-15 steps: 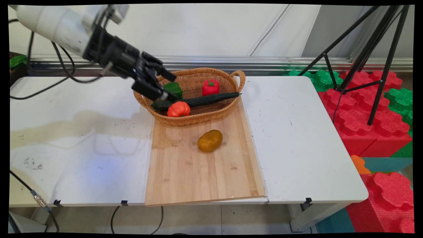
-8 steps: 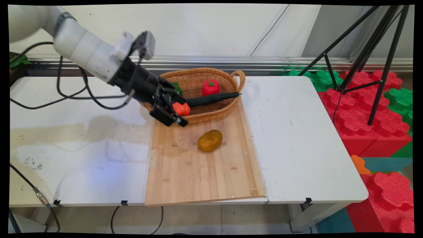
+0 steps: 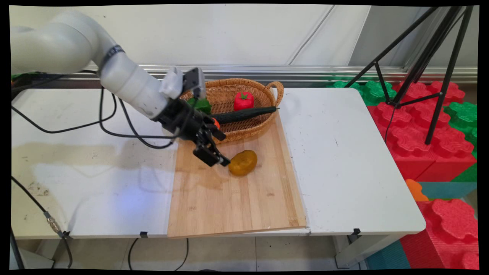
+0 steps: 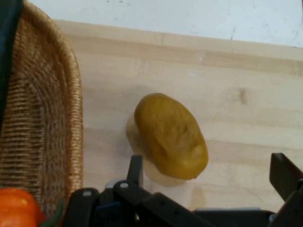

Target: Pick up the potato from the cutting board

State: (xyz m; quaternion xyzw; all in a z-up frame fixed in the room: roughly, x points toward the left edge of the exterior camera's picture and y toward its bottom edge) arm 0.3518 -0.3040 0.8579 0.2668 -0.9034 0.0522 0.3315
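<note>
Over the pale wooden cutting board (image 3: 237, 191), we found the black two-finger gripper (image 3: 218, 152) with its jaws spread wide, gripping nothing, just beside the brownish-yellow oval potato (image 3: 242, 162). The potato (image 4: 170, 136) lay between the fingers (image 4: 284, 174) in the hand view. Behind, the arm hid most of an orange-red tomato (image 3: 216, 122) in the woven wicker basket (image 3: 244, 131).
</note>
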